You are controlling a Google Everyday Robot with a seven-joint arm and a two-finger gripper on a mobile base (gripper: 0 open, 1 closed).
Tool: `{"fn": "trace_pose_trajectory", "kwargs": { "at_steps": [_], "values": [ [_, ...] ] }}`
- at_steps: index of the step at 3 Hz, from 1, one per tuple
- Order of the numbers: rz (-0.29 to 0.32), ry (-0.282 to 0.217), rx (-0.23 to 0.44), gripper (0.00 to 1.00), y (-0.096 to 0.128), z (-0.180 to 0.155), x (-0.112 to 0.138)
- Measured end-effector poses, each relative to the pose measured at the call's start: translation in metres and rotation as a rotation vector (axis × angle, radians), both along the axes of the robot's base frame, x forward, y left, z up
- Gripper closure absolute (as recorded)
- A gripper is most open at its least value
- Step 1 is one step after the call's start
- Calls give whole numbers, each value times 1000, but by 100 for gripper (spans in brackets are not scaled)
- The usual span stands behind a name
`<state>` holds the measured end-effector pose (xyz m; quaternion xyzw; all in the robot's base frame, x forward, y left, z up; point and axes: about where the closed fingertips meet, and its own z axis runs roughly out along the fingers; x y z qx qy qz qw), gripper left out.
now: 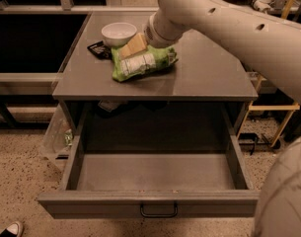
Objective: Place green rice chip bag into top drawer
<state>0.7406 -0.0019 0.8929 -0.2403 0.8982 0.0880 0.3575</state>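
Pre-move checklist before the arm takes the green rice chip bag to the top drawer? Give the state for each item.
1. Top drawer pulled open under the cabinet top: ok.
2. Drawer floor bare where it shows: ok.
3. Green rice chip bag lying on the cabinet top, partly hidden by the gripper: ok.
4. Gripper over the middle of the bag's rear edge: ok.
5. Secure grasp on the bag: cannot tell.
6. Room around the bag for a lift: not ok. The white bowl and the black flat object sit right beside the gripper and bag. Whether they touch, cannot tell.
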Motion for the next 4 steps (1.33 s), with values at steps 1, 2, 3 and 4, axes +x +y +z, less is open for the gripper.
{"fn": "trace_pose_trajectory", "kwargs": {
  "at_steps": [1, 2, 3, 4],
  "values": [
    [-20, 17, -19, 0, -1, -5, 11],
    [-55, 49, -45, 0, -3, -11, 23],
    [-88, 96, -64, 0, -5, -20, 29],
    [-103, 133, -79, 0, -5, -28, 32]
  ]
}}
